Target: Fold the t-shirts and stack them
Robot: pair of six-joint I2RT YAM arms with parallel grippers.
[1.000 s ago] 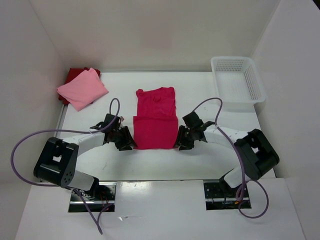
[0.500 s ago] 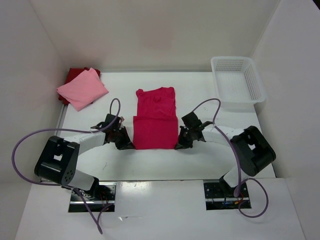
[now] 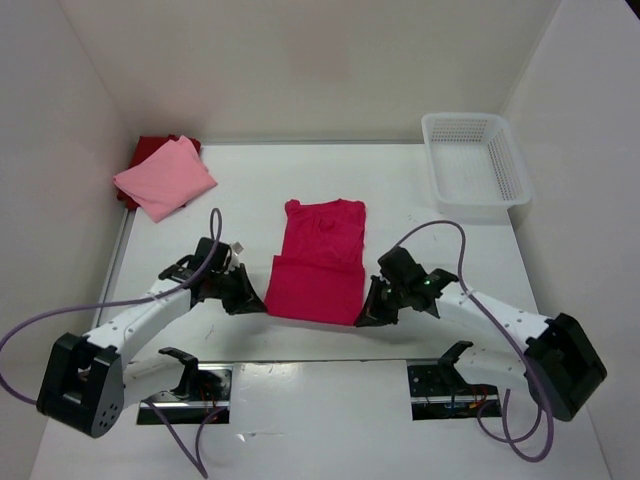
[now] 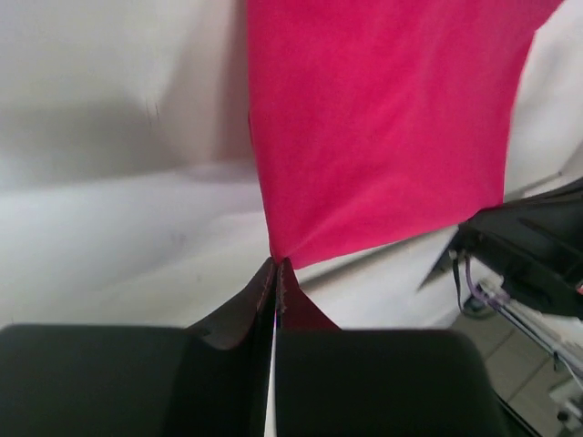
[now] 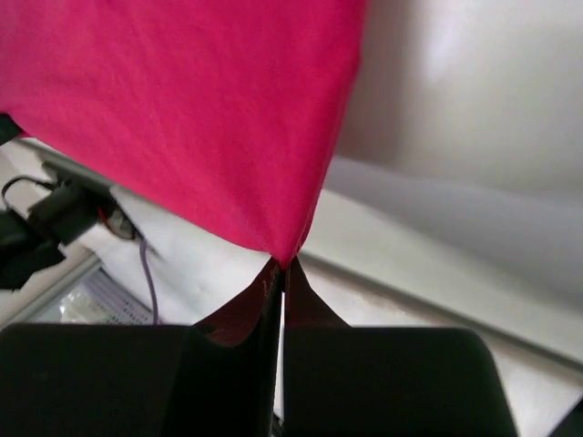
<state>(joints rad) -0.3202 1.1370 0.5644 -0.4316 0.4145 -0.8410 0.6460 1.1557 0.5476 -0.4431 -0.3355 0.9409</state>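
Observation:
The bright crimson-pink t-shirt [image 3: 320,258] lies in the middle of the table, its near folded part lifted off the surface. My left gripper [image 3: 262,303] is shut on its near left corner, and my right gripper [image 3: 366,317] is shut on its near right corner. In the left wrist view the cloth [image 4: 383,127] hangs stretched from the pinched jaws [image 4: 276,264]. The right wrist view shows the same cloth [image 5: 182,109] pulled into a point at the fingertips [image 5: 284,264]. At the back left a folded light pink t-shirt [image 3: 165,178] rests on a dark red t-shirt [image 3: 150,150].
A white plastic mesh basket [image 3: 475,160] stands at the back right corner. White walls close the table on the left, back and right. Purple cables loop from both arms above the near table edge.
Both grippers have shut on the near corners of the crimson-pink t-shirt and drawn back toward the near edge. The shirt's near part has lifted and the whole shirt has shifted a little right.

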